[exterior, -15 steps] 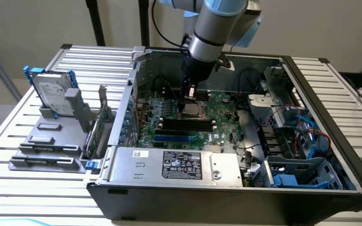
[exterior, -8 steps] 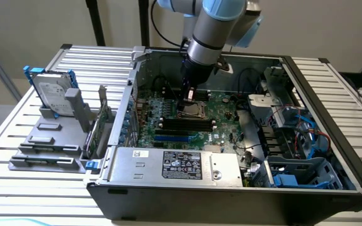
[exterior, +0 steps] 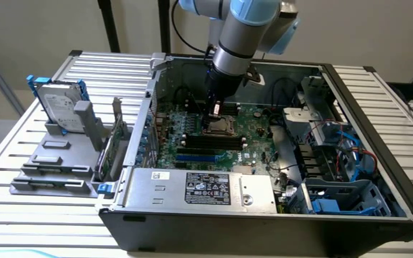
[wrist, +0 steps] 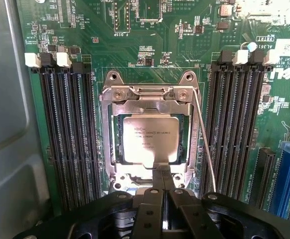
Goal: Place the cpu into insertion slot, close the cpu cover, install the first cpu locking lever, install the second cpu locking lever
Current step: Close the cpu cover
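The cpu [wrist: 150, 139], a silvery square chip with printed text, lies in the insertion slot [wrist: 108, 149] on the green motherboard. The cpu cover [wrist: 150, 101], a silvery frame, lies down around it, and the chip shows through its cut-out. A thin wire locking lever [wrist: 205, 144] runs slanted along one side of the socket. My gripper [wrist: 163, 175] is shut, its black fingertips together at the cover's edge tab, nothing visibly between them. In the exterior view the gripper [exterior: 214, 115] points straight down onto the socket [exterior: 219, 126] inside the open computer case.
Long black memory slots [wrist: 68, 134] [wrist: 237, 129] flank the socket, and a blue connector [wrist: 287, 174] lies beyond them. The case walls [exterior: 149, 107], a power supply [exterior: 206, 188] and drive cages [exterior: 335, 199] surround the board. A hard drive [exterior: 57, 107] stands on a rack at the exterior view's left.
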